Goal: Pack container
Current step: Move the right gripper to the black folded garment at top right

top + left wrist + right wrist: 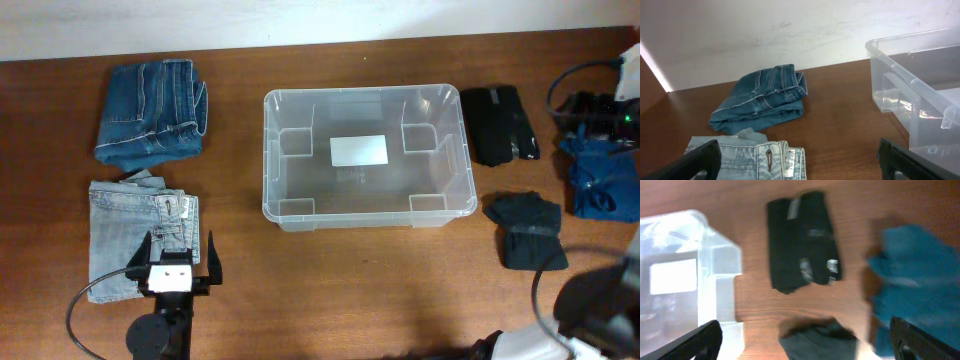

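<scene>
Dark brown wooden table (350, 270); scuffed white wall (765, 35) behind.

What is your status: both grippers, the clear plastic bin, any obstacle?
Left gripper open, above folded light-blue denim jeans. Right gripper open, holding nothing. Large clear rectangular plastic container empty. Nothing over its opening.

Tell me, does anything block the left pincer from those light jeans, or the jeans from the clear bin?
Nothing visible does. The open left pincer hangs over the edge of the light jeans, and only table lies between them and the open-topped container.
</scene>
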